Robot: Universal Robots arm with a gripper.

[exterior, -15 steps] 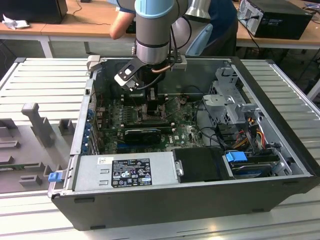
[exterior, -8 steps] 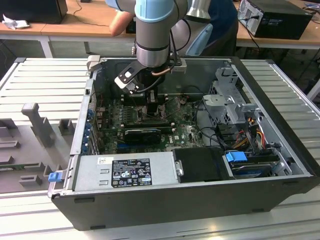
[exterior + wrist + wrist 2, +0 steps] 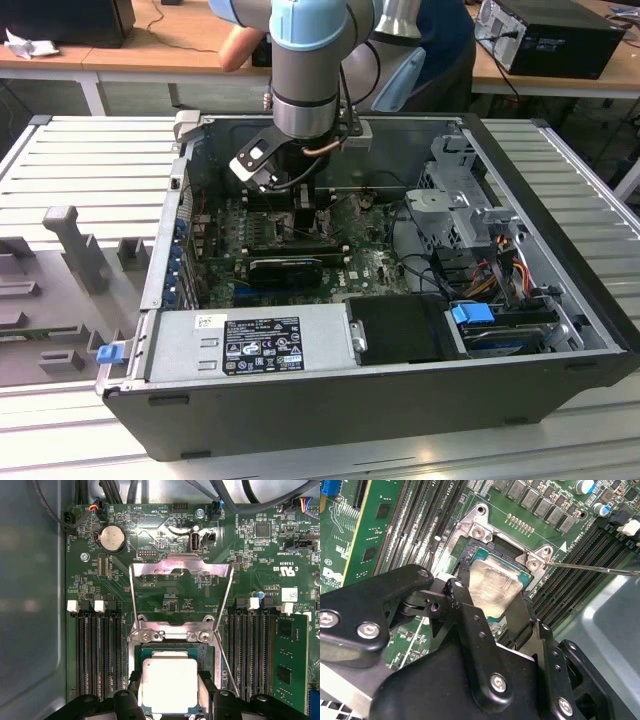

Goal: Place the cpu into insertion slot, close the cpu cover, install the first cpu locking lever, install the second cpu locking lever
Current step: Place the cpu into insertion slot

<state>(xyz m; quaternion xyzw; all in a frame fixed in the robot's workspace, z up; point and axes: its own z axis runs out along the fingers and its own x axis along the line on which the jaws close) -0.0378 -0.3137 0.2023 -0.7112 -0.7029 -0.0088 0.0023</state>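
The cpu (image 3: 169, 685) is a small flat square with a dull silver top (a thin green rim shows around it). It lies flat over the insertion slot (image 3: 134, 656) on the green board, and the black fingers of the tool (image 3: 170, 692) touch two of its sides. The cpu cover (image 3: 181, 569) is a thin shiny metal frame with a big square hole. It is swung open, away from the slot, hinged at one edge. A thin wire locking lever (image 3: 590, 568) sticks out beside the slot.
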